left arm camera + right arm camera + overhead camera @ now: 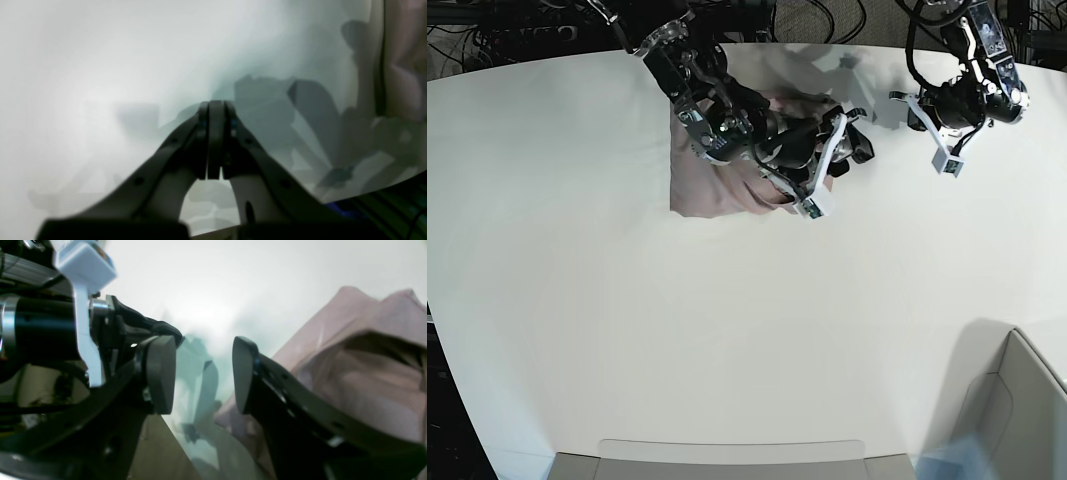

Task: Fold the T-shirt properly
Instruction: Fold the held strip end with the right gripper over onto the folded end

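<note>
Near the tabletop's (627,300) far edge, the right pincer (203,373) gapes empty beside the bunched T-shirt (363,373), apparently between folds; the left pincer (216,110), closed on nothing, hangs apart. Next: regrasp an edge.

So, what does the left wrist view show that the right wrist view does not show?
Only the left wrist view shows the left gripper shut, holding nothing, above the white table. Only the right wrist view shows the right gripper open, empty, close beside the pink T-shirt. Both show the table and part of the T-shirt.
</note>
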`<state>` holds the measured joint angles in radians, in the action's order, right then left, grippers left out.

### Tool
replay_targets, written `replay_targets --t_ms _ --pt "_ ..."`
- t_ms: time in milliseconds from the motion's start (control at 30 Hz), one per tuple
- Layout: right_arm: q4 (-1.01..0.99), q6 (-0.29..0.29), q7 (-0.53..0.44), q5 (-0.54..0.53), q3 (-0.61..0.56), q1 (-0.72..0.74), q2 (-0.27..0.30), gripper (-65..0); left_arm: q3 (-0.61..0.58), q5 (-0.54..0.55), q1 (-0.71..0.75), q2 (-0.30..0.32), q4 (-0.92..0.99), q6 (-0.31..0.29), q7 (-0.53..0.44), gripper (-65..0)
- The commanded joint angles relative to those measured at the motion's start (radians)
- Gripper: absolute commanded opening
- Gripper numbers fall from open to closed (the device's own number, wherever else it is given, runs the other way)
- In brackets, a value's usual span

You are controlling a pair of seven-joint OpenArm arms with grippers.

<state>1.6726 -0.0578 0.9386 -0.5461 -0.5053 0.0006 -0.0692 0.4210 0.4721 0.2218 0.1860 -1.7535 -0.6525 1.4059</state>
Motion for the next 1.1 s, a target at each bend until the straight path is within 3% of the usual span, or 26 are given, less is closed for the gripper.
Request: replay_targets --t_ms 0,233,467,700,867,1067 --pt "0.059 0.005 -0.025 -0.015 0.001 0.016 -0.011 -37.3 0.003 0.01 -0.005 0.011 -0.015 -0.005 -0.01 -65.0" --pt "0.35 -0.001 -0.02 -0.015 0.188 -0.038 0.101 -40.9 0.0 0.01 -0.005 0.011 -0.001 -0.005 -0.01 -65.0" --pt "0.392 -0.003 -0.019 -0.019 0.366 -0.187 0.182 -65.0 -0.001 0.01 -0.014 0.011 0.077 -0.005 -0.01 -65.0" --pt "0.384 -0.003 -0.019 -0.013 0.425 -0.328 0.219 -65.0 -0.001 0.01 -0.014 0.011 0.097 -0.006 -0.01 -65.0" --pt "0.286 0.003 -0.017 -0.018 0.248 -0.287 0.246 -65.0 -0.001 0.01 -0.015 0.011 0.097 -0.006 -0.01 -65.0" --pt "0.091 0.0 -0.017 -0.019 -0.192 -0.072 0.265 -65.0 -0.001 0.01 -0.015 0.011 0.097 -0.006 -0.01 -65.0"
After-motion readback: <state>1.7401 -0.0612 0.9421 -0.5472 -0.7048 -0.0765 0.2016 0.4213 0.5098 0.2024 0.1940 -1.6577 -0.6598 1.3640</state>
